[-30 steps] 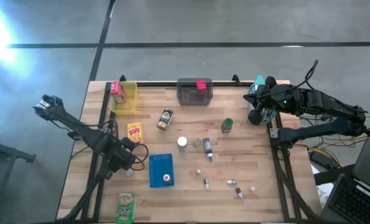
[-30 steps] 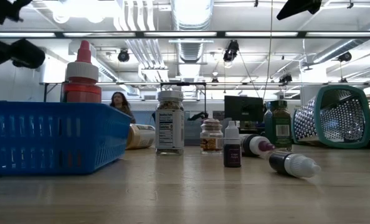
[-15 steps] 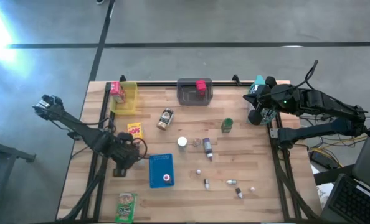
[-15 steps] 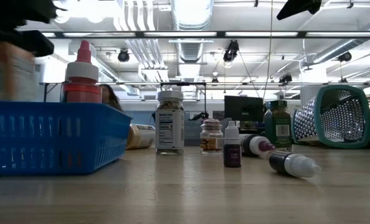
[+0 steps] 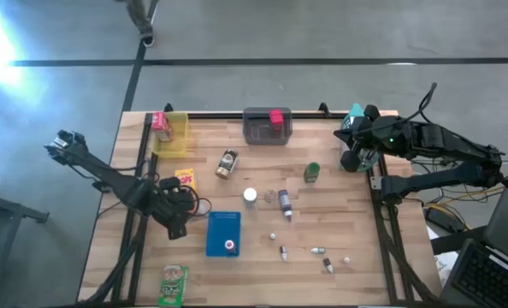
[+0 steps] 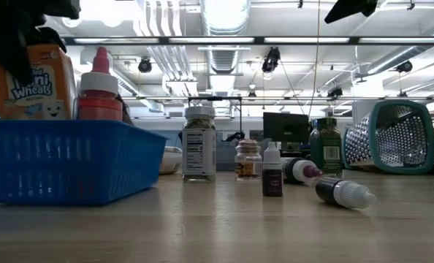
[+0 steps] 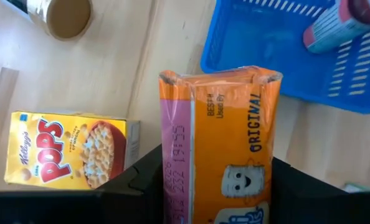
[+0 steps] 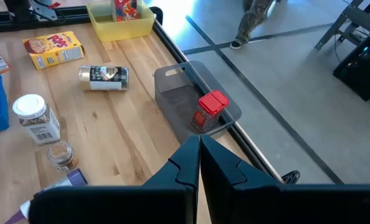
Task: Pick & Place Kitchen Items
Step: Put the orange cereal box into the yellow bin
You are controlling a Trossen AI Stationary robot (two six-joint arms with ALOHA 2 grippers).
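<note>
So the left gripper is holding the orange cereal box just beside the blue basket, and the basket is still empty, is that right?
Not quite. The left gripper does hold the orange cereal box beside the blue basket, but the basket is not empty: the left wrist view shows a red-tipped bottle standing in it, and the low view shows it too.

Overhead looks down; low level; both share blue tray [image 5: 221,233].
</note>
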